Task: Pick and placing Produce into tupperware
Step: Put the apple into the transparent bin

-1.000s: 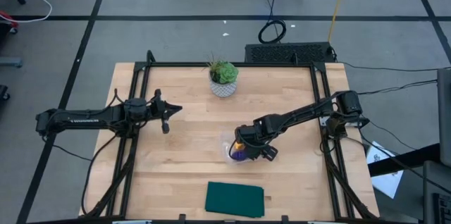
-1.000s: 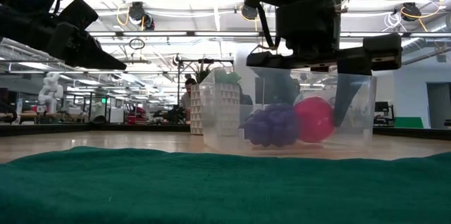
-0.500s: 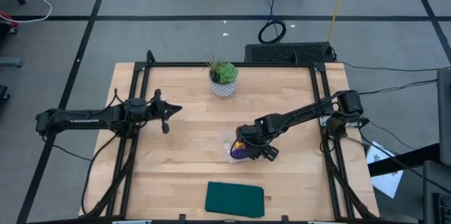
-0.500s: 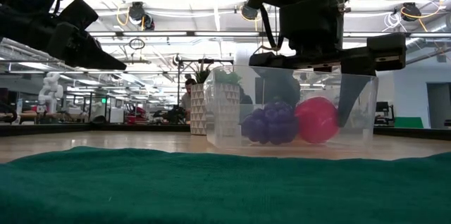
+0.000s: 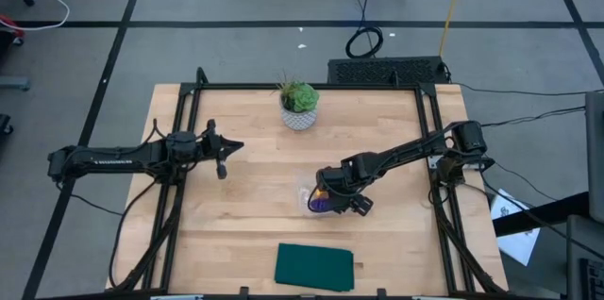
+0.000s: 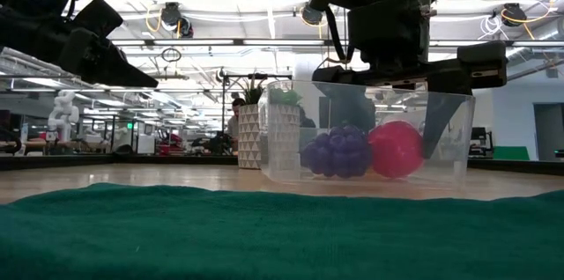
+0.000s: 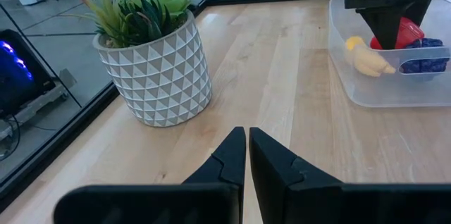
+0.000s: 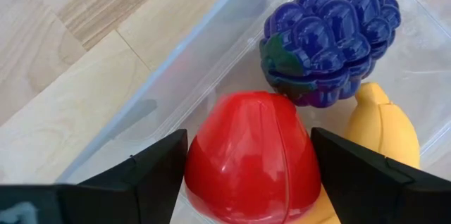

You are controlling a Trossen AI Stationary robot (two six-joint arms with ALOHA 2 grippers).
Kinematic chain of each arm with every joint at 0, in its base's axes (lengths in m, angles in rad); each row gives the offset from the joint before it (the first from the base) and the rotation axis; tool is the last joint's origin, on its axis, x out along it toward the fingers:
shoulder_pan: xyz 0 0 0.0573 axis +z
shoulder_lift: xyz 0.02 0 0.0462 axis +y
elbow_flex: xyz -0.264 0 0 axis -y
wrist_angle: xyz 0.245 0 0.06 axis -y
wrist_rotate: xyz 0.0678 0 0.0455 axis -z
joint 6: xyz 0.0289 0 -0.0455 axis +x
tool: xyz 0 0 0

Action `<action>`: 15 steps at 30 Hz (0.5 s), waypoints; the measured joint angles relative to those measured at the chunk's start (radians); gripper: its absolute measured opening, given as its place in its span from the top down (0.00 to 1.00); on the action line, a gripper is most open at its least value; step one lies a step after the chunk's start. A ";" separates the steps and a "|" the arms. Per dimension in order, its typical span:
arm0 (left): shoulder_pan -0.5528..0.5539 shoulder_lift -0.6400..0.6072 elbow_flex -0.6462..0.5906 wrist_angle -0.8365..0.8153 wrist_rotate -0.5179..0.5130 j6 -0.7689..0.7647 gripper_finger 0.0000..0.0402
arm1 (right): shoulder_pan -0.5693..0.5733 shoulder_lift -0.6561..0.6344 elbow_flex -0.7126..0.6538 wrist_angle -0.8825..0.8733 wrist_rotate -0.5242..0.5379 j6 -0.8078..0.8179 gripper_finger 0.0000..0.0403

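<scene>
The clear tupperware [image 5: 307,196] [image 6: 278,139] stands on its base at the table's middle. The yellow banana [image 8: 384,132], the dark purple piece [image 8: 328,41] [image 6: 337,152] and the red fruit [image 8: 250,160] [image 6: 394,148] lie on its floor. My right gripper [image 8: 250,175] [image 5: 330,194] reaches down into it from above, open, with one finger on each side of the red fruit. My left gripper [image 7: 246,136] [image 5: 236,145] hovers shut over the table's left half, well apart from the container. My right gripper has its fingers [image 8: 151,175] close beside the red fruit's two flanks [image 8: 204,146], pointing down into the tupperware. I cannot tell whether they touch it. The fruit sits on the container's floor.
A green plant in a white patterned pot [image 5: 299,104] [image 7: 155,69] stands near the far edge. A dark green cloth [image 5: 314,267] [image 6: 264,227] lies flat at the near edge. Black frame rails [image 5: 184,111] run along the table's sides. Bare wood lies between the left gripper and the container.
The right gripper has shifted slightly toward the table's right edge, staying low inside the tupperware. The tupperware has slid a little the same way, uncovering more of the plant pot behind it in the low view.
</scene>
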 joint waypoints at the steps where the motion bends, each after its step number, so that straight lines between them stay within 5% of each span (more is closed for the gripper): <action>1: 0.000 0.000 0.000 0.000 0.000 0.000 0.94 | 0.000 0.000 0.000 0.000 0.001 0.003 0.28; 15: 0.000 0.000 0.000 0.000 0.000 -0.001 0.94 | 0.001 0.002 0.000 -0.032 0.034 0.011 0.28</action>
